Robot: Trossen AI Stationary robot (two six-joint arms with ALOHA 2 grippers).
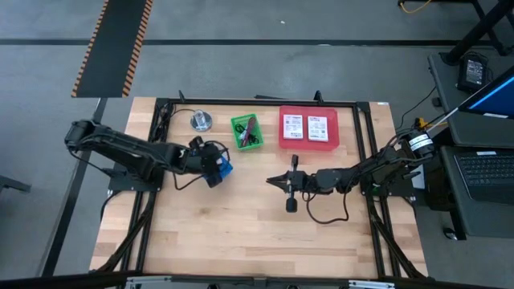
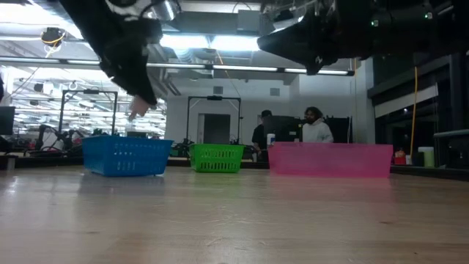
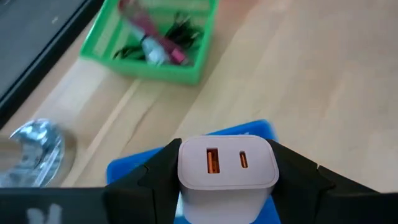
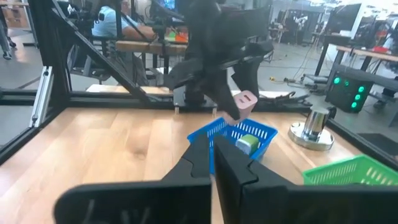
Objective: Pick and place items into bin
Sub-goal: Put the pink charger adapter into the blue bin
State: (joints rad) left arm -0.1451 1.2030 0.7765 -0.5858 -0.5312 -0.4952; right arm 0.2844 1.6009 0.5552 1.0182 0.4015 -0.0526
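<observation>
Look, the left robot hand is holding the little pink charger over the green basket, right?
Not quite. The left gripper does hold the pink charger, but it is over the blue basket, not the green basket. The right wrist view shows the charger just above the blue one, and the high view shows the green one farther back on the table.

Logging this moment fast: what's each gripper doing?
Left gripper: closed on a pink charger above the blue bin.
Right gripper: closed, empty.

A robotics lab: beyond the wooden table, people sit at workstations under ceiling strip lights.
</observation>
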